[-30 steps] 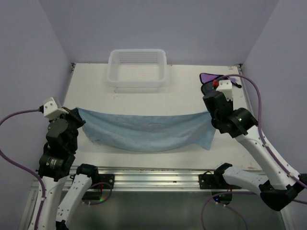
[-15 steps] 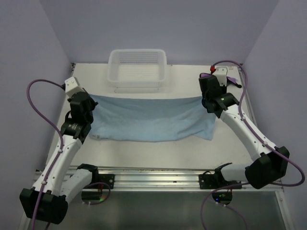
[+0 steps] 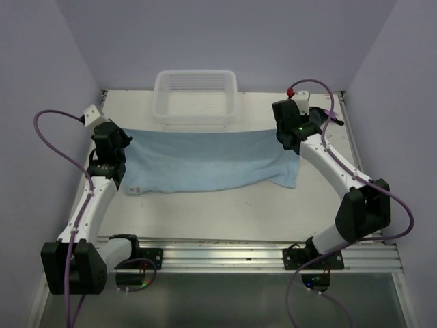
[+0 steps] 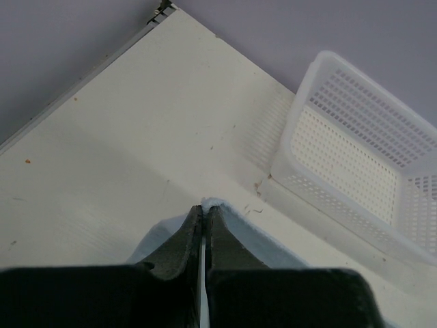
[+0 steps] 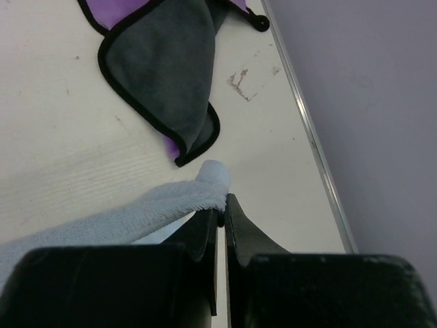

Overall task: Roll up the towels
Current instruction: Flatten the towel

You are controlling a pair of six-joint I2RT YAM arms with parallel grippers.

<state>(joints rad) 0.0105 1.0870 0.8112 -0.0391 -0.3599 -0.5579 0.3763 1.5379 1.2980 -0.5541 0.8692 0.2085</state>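
I've got a lilac wall [image 4: 307, 27] rising just past my left claw [image 4: 203, 210], a side wall [image 5: 369, 102] close right of my right claw [image 5: 222, 203]; scuffed cream table [image 5: 61, 157] under both, in soft, even light.

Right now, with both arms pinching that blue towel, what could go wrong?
Both jaws are shut on only the far corners of the blue towel, so a corner may slip free. The towel's far edge sits close to the white basket, which could get nudged. The purple towel lies just beyond the right jaws and might snag.
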